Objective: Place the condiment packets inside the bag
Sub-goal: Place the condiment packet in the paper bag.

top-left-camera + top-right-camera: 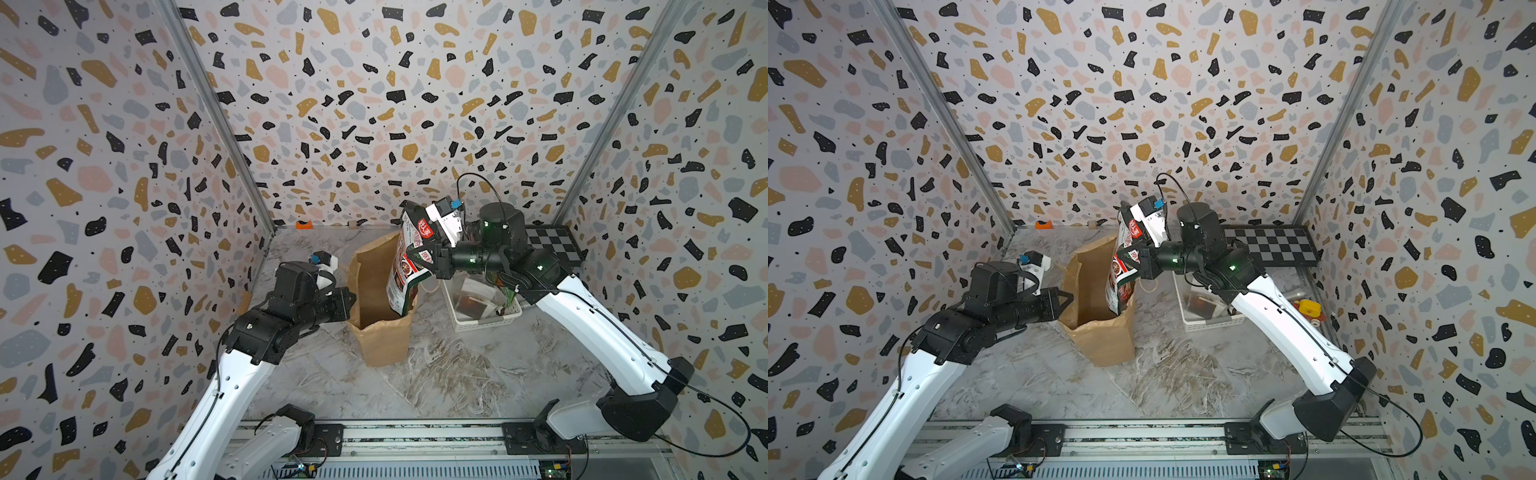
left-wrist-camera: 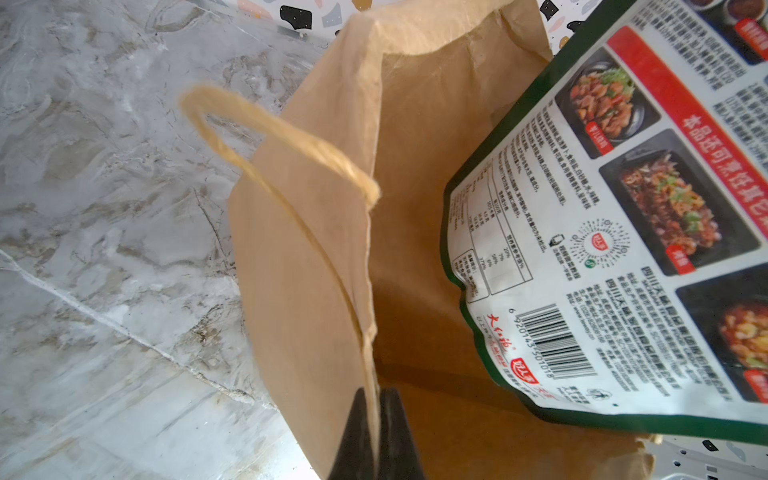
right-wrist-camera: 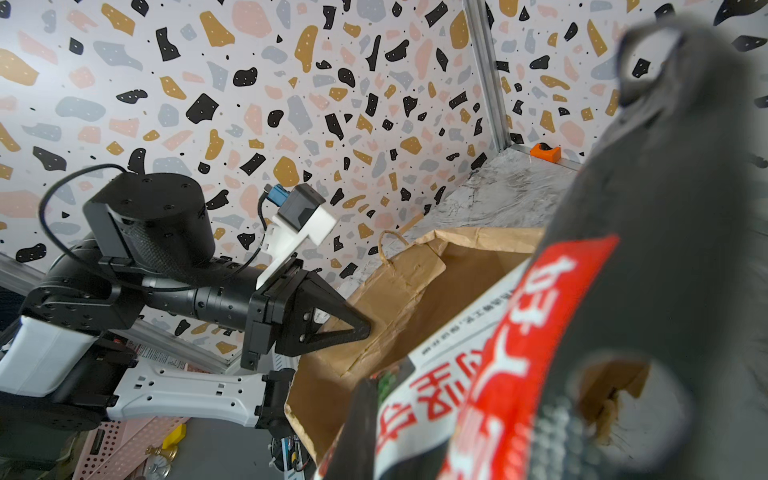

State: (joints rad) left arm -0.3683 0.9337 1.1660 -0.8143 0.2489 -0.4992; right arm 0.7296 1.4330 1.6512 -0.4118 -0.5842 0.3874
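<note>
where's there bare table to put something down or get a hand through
Widest bare table: between the bag and the front rail. A smaller patch: behind the bag by the orange block. Crowded: the bag mouth, left gripper pinching its rim, right gripper holding a packet there, basket close beside.

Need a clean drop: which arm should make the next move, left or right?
Right. The right gripper is shut on the large packet, whose lower end hangs at the mouth of the bag; the left gripper only pinches its rim.
</note>
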